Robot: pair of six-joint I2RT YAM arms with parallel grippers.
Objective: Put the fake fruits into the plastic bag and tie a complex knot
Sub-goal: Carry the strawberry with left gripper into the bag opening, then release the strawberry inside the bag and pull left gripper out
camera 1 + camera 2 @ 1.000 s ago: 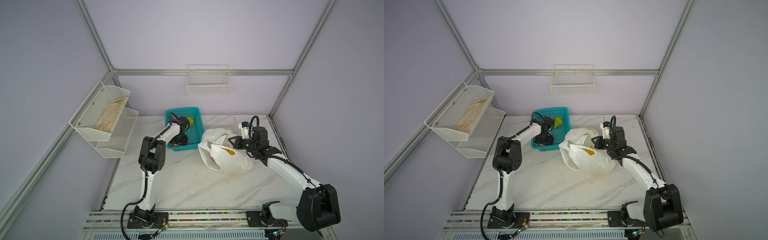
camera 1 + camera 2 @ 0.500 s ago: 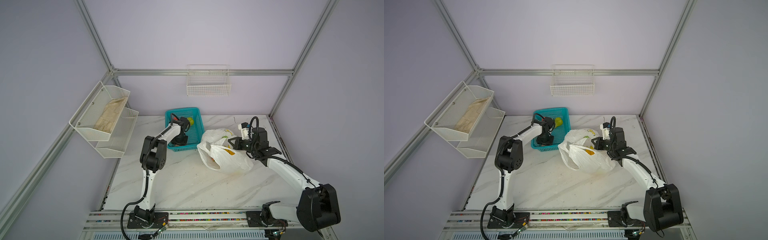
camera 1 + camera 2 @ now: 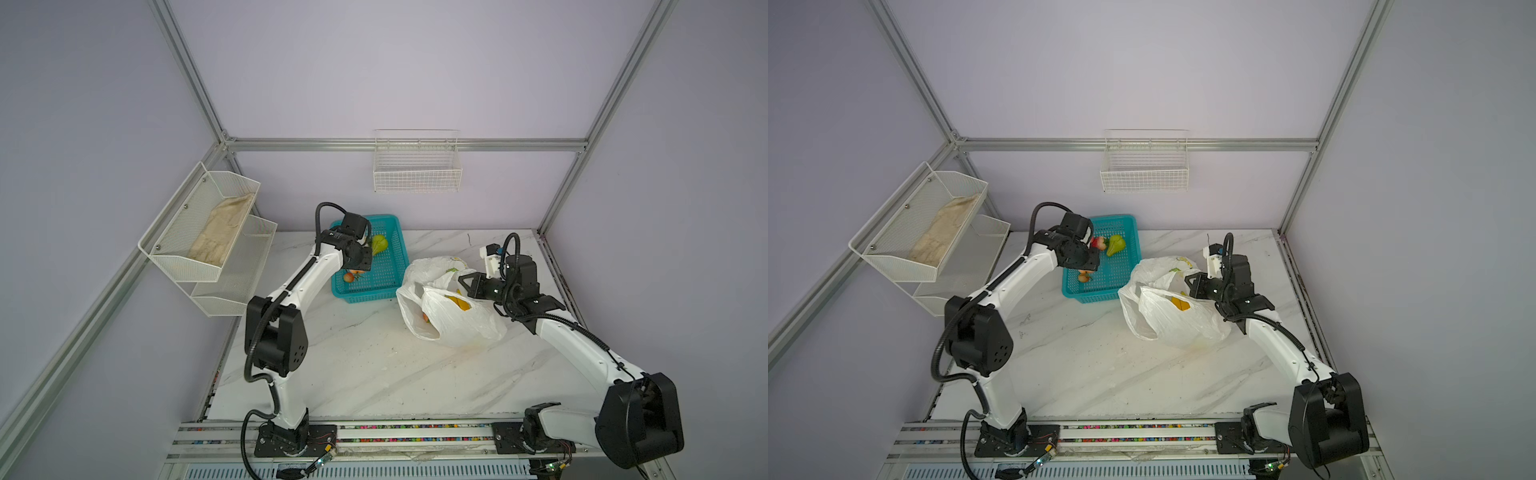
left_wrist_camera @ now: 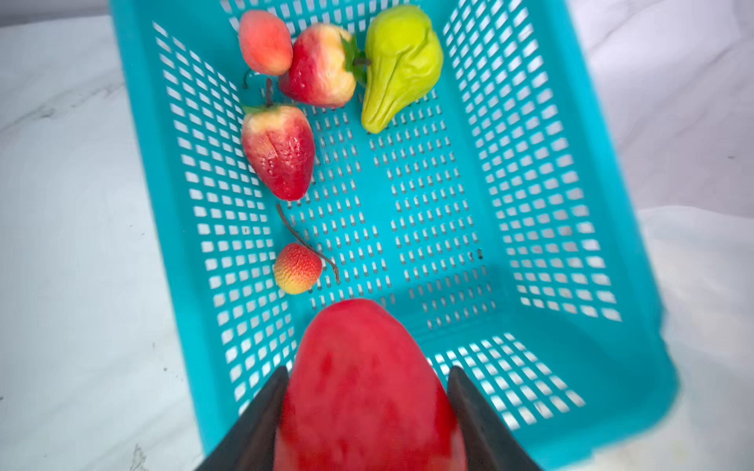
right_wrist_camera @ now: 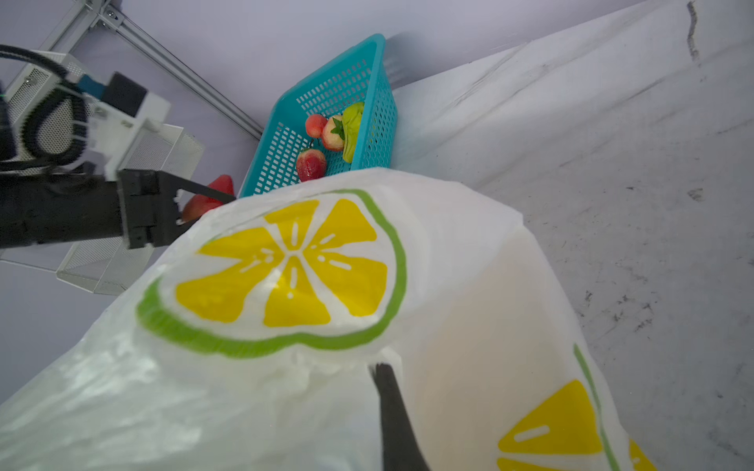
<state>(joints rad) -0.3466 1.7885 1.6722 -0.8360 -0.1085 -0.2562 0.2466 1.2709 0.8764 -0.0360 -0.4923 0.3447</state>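
Here, left gripper (image 4: 367, 369) clamps a smooth, tapered red fruit (image 4: 363, 342) — right gripper (image 3: 466, 286) pinches the thin, crinkled plastic bag (image 5: 285, 265).

The left arm (image 3: 305, 276) is reaching forward. The left gripper (image 4: 367, 373) is clamping a red fruit (image 4: 361, 412) between both fingers, and the fruit is projecting ahead of the fingertips. The right arm (image 3: 582, 345) is holding still. The right gripper (image 3: 467, 286) is pinching the plastic bag (image 5: 449, 253) with its jaws fully closed on the film.
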